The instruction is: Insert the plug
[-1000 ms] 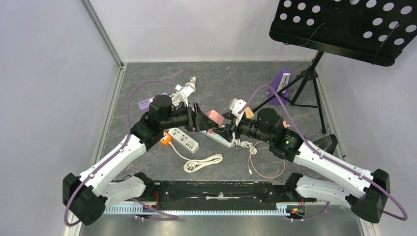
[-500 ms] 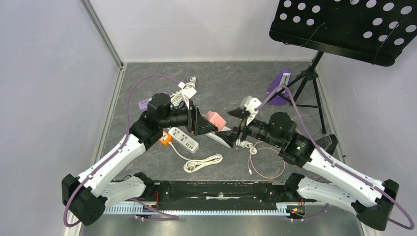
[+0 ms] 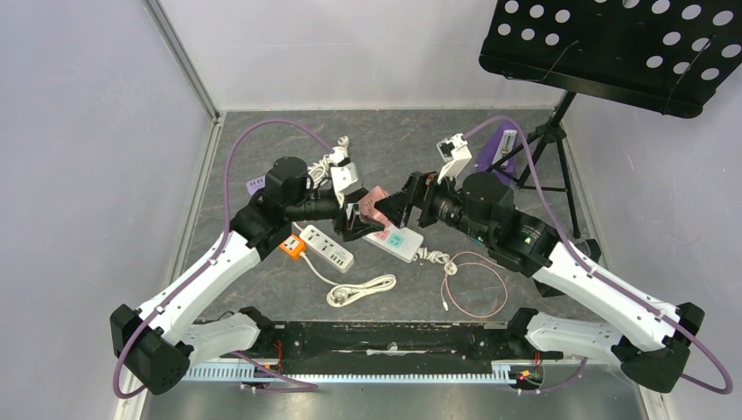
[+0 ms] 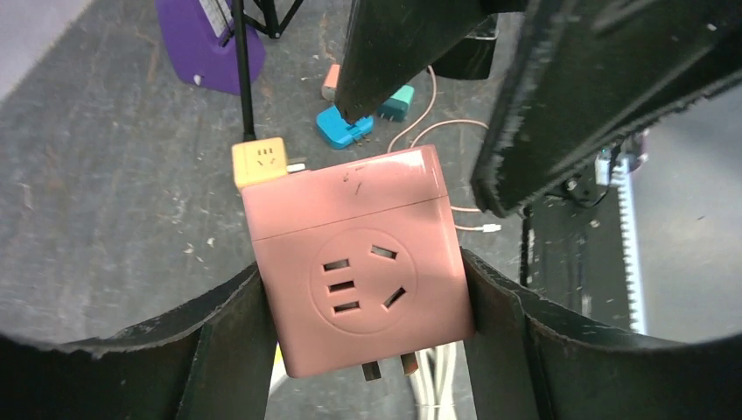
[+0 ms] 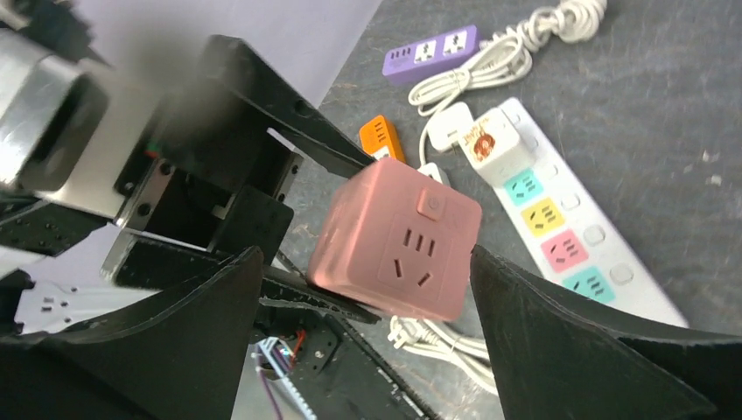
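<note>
My left gripper [image 3: 360, 219] is shut on a pink cube plug adapter [image 3: 377, 208] and holds it above the floor. In the left wrist view the cube [image 4: 359, 271] sits squeezed between both fingers, socket face toward the camera, with two prongs [image 4: 385, 367] pointing down. My right gripper [image 3: 404, 199] is open, its fingers on either side of the cube [image 5: 398, 241] with a gap on the left. A white power strip with coloured sockets [image 3: 395, 240] lies just below and beside the cube; it also shows in the right wrist view [image 5: 560, 236].
A second white power strip [image 3: 325, 248] with an orange plug [image 3: 294, 248] lies at the left, a coiled white cable [image 3: 360, 290] in front, a thin pink cable [image 3: 472, 284] at the right. A purple strip [image 3: 256, 185] lies far left. A music stand's tripod [image 3: 547, 149] stands at the back right.
My right gripper has let go of the pink cube, turned and come back to it, and stands open around it. My left wrist has turned, still holding the cube.
</note>
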`<state>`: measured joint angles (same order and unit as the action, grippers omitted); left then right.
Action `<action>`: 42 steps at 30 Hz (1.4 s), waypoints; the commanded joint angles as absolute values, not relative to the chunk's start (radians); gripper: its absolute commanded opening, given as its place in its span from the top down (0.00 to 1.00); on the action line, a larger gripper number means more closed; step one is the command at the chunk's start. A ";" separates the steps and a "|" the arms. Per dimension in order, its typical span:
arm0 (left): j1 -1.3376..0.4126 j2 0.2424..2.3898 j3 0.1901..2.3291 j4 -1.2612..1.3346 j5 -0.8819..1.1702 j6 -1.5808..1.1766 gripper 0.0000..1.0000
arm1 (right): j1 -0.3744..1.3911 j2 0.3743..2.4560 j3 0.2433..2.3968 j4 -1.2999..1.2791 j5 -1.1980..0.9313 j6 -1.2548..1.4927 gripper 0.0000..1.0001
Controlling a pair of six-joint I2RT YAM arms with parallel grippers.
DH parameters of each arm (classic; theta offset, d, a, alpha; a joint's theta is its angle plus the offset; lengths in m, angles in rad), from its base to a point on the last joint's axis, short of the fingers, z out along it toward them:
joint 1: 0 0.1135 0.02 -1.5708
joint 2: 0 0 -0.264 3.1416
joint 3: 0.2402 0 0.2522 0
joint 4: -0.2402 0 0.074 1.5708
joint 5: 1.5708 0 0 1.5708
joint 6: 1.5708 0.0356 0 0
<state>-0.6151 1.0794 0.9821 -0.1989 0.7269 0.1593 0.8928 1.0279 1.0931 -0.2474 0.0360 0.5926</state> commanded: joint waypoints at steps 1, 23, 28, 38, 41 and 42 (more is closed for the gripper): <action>-0.620 1.062 1.019 -0.162 0.748 0.380 0.98 | 0.896 1.026 1.115 -0.316 0.110 0.789 0.10; -0.623 1.024 0.960 -0.060 0.806 0.389 0.87 | 0.896 1.074 1.065 -0.204 0.015 0.922 0.71; -0.623 1.006 0.946 -0.017 0.673 0.290 0.25 | 0.896 1.092 1.088 -0.205 0.075 0.890 1.00; -0.623 0.893 0.979 -0.281 0.156 0.011 0.21 | 0.904 1.141 1.054 -0.336 0.474 0.844 1.00; -0.623 0.825 0.963 -0.342 0.053 -0.060 0.20 | 0.932 1.211 1.063 -0.342 0.548 0.842 1.00; -0.623 0.805 0.956 -0.354 0.020 -0.066 0.20 | 0.948 1.241 1.070 -0.343 0.578 0.845 1.00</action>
